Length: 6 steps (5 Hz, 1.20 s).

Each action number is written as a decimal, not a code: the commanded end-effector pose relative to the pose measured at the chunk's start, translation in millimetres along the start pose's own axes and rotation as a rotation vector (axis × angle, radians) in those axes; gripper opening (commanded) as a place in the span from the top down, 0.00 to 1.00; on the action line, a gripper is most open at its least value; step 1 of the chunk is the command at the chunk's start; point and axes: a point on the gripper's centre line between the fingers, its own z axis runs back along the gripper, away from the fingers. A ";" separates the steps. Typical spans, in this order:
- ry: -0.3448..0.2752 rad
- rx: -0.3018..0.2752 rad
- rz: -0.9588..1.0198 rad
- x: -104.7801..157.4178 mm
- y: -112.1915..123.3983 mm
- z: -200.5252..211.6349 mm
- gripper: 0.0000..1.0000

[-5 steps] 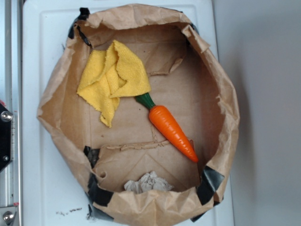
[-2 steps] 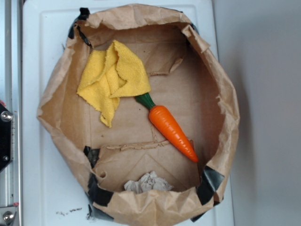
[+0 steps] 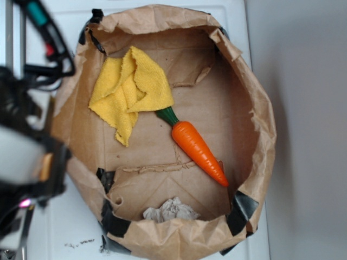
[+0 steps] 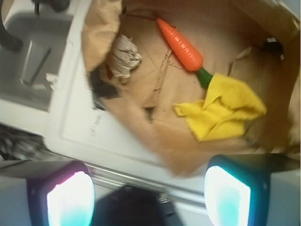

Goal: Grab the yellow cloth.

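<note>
1. The bright yellow terry cloth I see looks matt, nubbly, frayed-edged.
2. Just beside it, the orange plastic carrot shines smooth.
3. The creased brown paper bag around the cloth is dull, wrinkled.

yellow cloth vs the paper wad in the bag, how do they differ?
Colour: the yellow cloth is bright yellow; the paper wad is grey-white.
Shape: the cloth lies spread in soft folds, while the wad is crumpled into a tight lump.
Size: the cloth covers clearly more area than the wad.
Contact: the cloth touches the carrot's green top; the wad sits alone by the bag wall.
Both rest inside the paper bag.
</note>
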 end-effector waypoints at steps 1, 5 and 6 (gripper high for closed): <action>0.085 -0.048 -0.142 -1.8 52.1 -9.6 0.00; -0.028 0.010 -0.115 10.4 62.9 -42.7 0.00; -0.044 0.109 -0.068 43.0 76.7 -82.9 0.00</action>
